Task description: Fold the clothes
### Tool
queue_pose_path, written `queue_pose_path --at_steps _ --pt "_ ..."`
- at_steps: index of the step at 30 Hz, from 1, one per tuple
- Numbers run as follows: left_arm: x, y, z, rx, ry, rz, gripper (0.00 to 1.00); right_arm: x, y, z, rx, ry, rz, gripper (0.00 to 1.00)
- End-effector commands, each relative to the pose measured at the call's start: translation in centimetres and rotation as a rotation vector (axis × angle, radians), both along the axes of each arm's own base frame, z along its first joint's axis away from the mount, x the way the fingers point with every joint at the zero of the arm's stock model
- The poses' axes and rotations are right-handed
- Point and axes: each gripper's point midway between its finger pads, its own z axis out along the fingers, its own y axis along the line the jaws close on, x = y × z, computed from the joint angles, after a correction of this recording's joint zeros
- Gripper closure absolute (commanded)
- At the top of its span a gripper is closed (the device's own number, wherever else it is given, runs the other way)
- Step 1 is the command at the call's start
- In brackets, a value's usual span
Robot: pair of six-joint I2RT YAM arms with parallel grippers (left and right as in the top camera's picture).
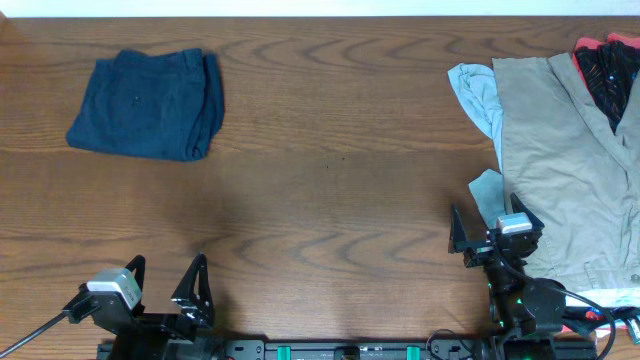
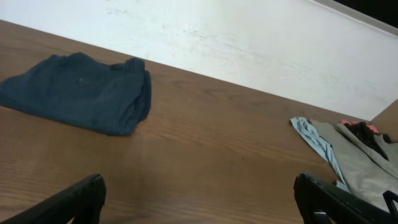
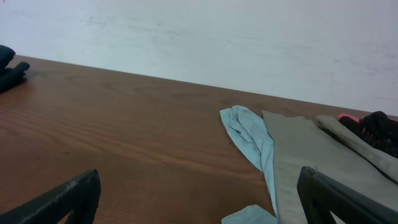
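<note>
The dark navy shorts [image 1: 148, 105] lie folded into a compact rectangle at the far left of the table; they also show in the left wrist view [image 2: 81, 93], and a dark edge of them shows at the far left of the right wrist view [image 3: 9, 68]. My left gripper [image 1: 168, 285] is open and empty at the near left edge, well short of the shorts; its fingers frame bare wood in the left wrist view [image 2: 199, 199]. My right gripper [image 1: 492, 232] is open and empty at the near right, beside the other garments; it also shows in the right wrist view [image 3: 199, 196].
A tan garment [image 1: 565, 160] lies spread at the right with a pale blue-grey garment [image 1: 480, 100] sticking out from under its left side. A red and black garment [image 1: 610, 65] sits at the far right corner. A white wall borders the table's far edge.
</note>
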Motion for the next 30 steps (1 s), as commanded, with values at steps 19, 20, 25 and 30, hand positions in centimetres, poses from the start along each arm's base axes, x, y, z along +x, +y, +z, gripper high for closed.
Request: queue_pose_path --at_steps 19,20,25,30 --pt "0.3 1.5 -2.7 0.06 0.083 0.106 0.02 0.0 -0.1 0.0 -0.006 -0.003 -0.005 0.01" --pt "0.6 1.8 -3.3 0.063 0.099 0.133 0.02 0.0 -0.1 0.0 -0.006 -0.002 -0.005 0.01" --pt "4.0 3.7 -8.9 0.053 0.18 0.285 0.02 0.0 -0.1 0.0 -0.006 -0.002 -0.005 0.01" --pt "8.5 4.1 -12.8 0.023 0.1 0.299 0.02 0.0 -0.1 0.0 -0.006 -0.002 -0.005 0.0"
